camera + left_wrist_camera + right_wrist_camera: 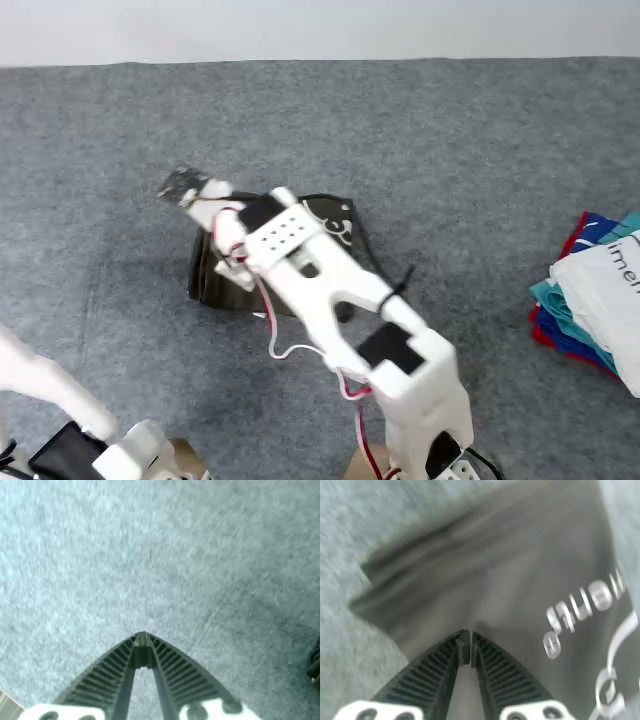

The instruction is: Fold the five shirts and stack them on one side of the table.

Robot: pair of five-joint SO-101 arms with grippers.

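Left to right across the table (470, 140). Near left: my left arm (45, 385) sits raised by the table edge, and its wrist view shows the left gripper (143, 642) with ribbed jaws closed tip to tip on nothing, over bare grey felt. Centre-left: the black shirt (338, 222), the one in hand, lies as a compact, folded rectangle, its white print (580, 610) facing up on the right part. My right arm (330, 290) reaches across it from the near centre. The right gripper (467, 642) hangs just over the plain, creased part of the cloth with its tips together; I cannot tell whether a pinch of fabric is caught between them. Far right: the stack (590, 300) of folded shirts, white over teal, blue and red, sits at the table edge, well apart from the black one. I judge the step to be finishing the fold of this shirt, likely the last, before carrying it over. To do it well, I want the grip on a true edge or corner rather than mid-panel, with both layers taken together. I would keep the lift low so the fold does not spill open, and bring the left gripper in to pin the opposite side. Risk: a one-point pinch may drag the shirt across the felt instead of folding it.
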